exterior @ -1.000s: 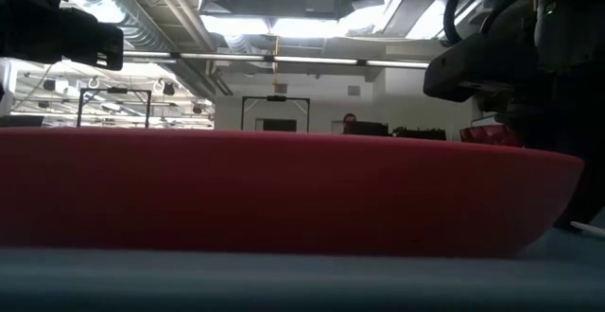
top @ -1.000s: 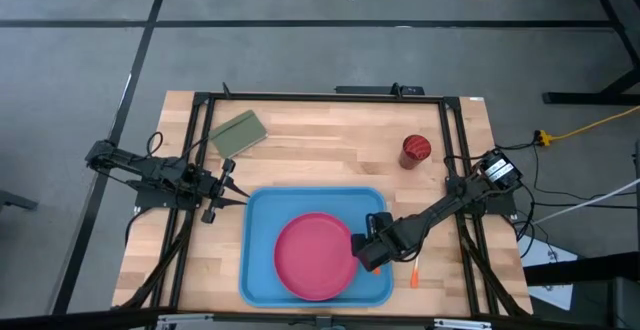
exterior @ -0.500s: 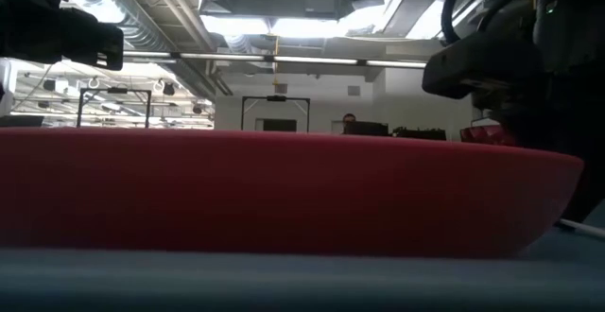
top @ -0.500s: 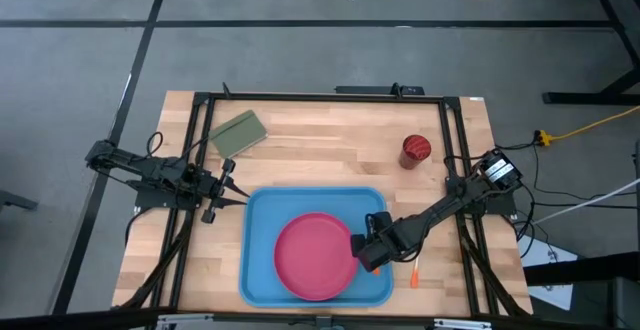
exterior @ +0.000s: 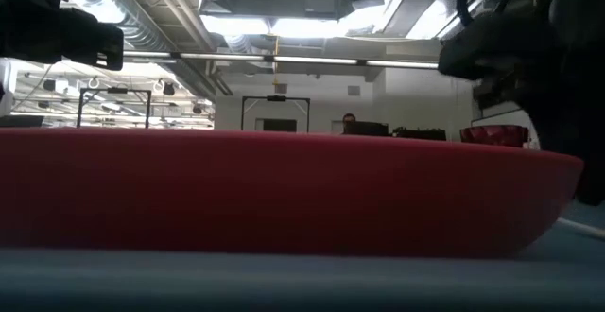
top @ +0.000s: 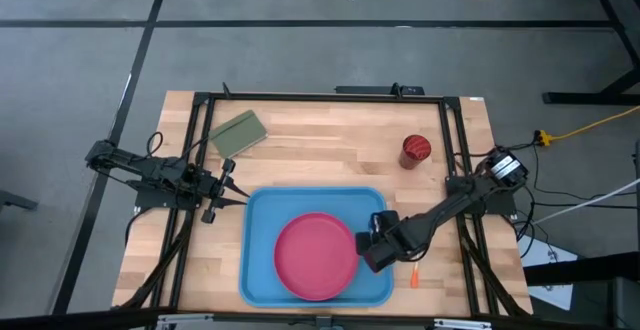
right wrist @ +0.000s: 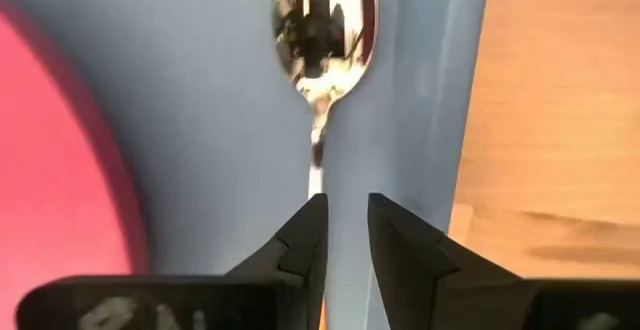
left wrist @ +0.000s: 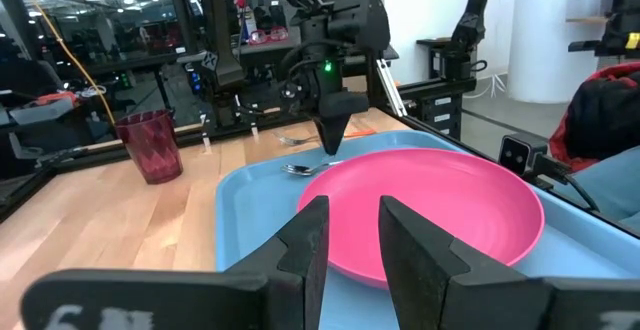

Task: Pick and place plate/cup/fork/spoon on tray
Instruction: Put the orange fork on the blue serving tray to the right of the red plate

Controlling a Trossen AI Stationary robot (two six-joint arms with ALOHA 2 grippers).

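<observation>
The pink plate (top: 315, 255) lies flat in the light-blue tray (top: 260, 202). My right gripper (top: 367, 259) is low over the tray's right side, beside the plate, and open above the spoon (right wrist: 322, 25). It also shows pointing down in the left wrist view (left wrist: 335, 148). The fork (top: 413, 276) lies on the wood just right of the tray. The dark red cup (top: 416, 150) stands upright at the far right. My left gripper (top: 232, 185) waits at the tray's far left corner, its fingers slightly apart and empty. My right gripper is above the spoon's handle end, which the fingertips (right wrist: 305, 235) hide. The thin silver stem (right wrist: 316, 170) runs straight forward out from them, so the fingers lie along the spoon. The fingers point almost straight down. The bowl lies on the tray floor beside the right rim (right wrist: 440, 120).
An olive-green pad (top: 238, 132) lies at the far left of the table. Bare wood lies between the pad and the cup. The plate's rim (exterior: 284, 189) fills the low view. A person shows far off in the room behind (exterior: 350, 121).
My right gripper has shifted a little toward the table's right edge, away from the plate. The plate, cup and fork have stayed where they were.
</observation>
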